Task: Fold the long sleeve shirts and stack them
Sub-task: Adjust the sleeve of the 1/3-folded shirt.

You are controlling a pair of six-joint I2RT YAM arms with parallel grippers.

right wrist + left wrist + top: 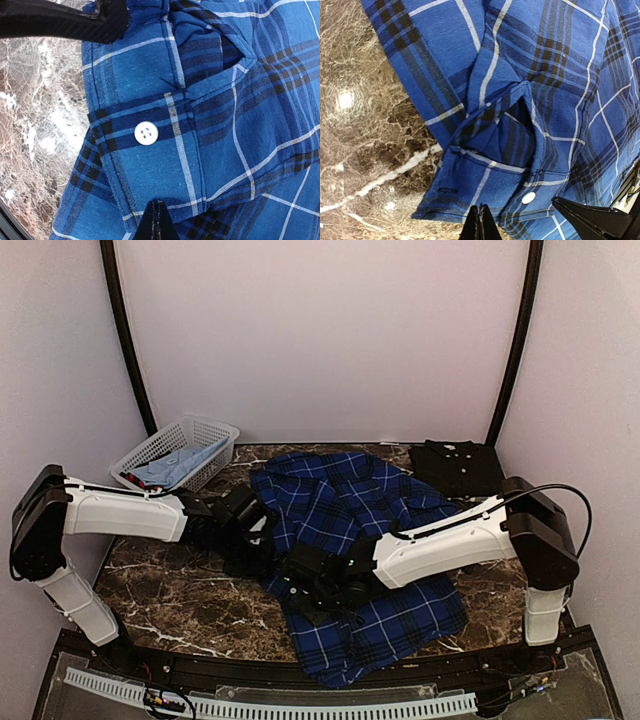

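Closest to camera, top view: pale cable rail (270,705) along near edge of marble table (170,590). Plaid shirt (350,495) lies rumpled mid-table, long axis running far-ctr to near-right. Black shirt (455,465) sits far right, looks folded, just beside the plaid one. White basket (175,455) is far left. My L gripper (262,543) & R gripper (303,587) both meet the plaid shirt's left edge, close together, L a bit farther back.

L wrist view: L gripper (480,222) closed, tips pressed together at hem of a sleeve cuff (490,175). White button (528,198) is just right of tips. Can't tell if cloth is pinched btwn them.

R wrist view: R gripper (157,217) also closed, tips at the cuff's (150,165) hem, button (146,133) just beyond. Pinch unclear here too.

Judgement: cuff lies directly ahead of both tips, so neither arm is clearly nearer. Next move prob. turns on pulling that sleeve straight, away from shirt body at right.
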